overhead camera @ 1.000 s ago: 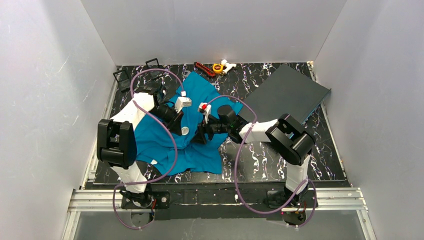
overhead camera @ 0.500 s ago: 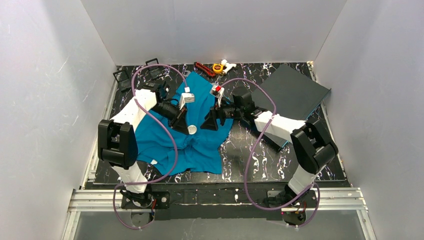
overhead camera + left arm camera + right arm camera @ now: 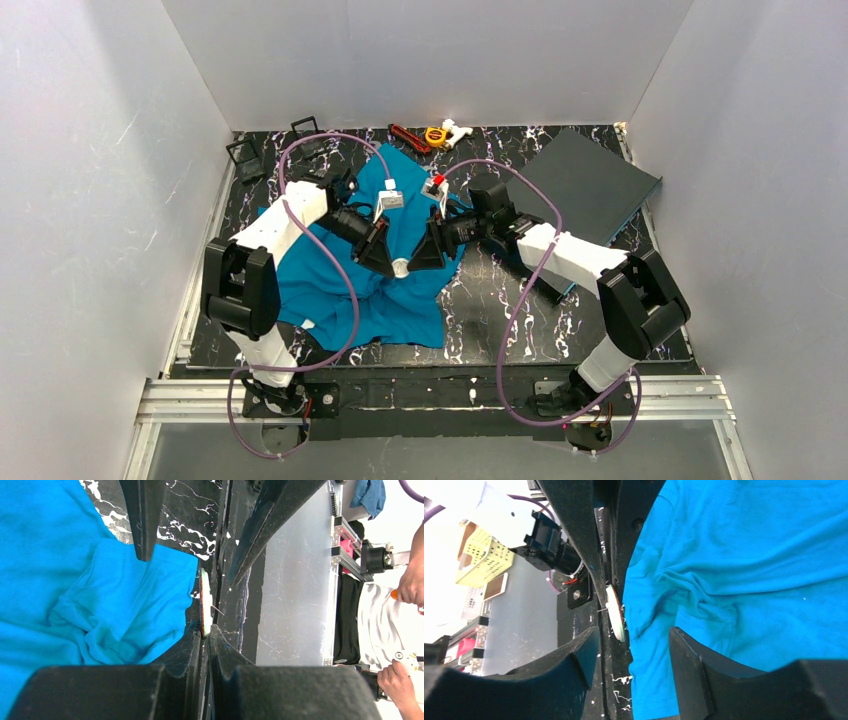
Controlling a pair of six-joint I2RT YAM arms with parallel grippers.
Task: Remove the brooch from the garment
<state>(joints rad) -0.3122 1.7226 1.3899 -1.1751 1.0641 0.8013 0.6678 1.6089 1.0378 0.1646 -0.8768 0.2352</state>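
- Pinching the brooch (image 3: pixel 204 600) edge-on, our left gripper (image 3: pixel 205 630) is closed narrow on it.
- Our right gripper (image 3: pixel 633 635) gapes wide just opposite.
- We see the garment (image 3: pixel 320 280) crumpled below both, on the bench (image 3: pixel 500 300).

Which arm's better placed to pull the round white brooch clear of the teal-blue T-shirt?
Left. The left claw is shut on the round white brooch, seen edge-on between its fingertips. The right claw is open and holds nothing, beside the teal-blue cloth T-shirt; it has yet to close on the brooch.
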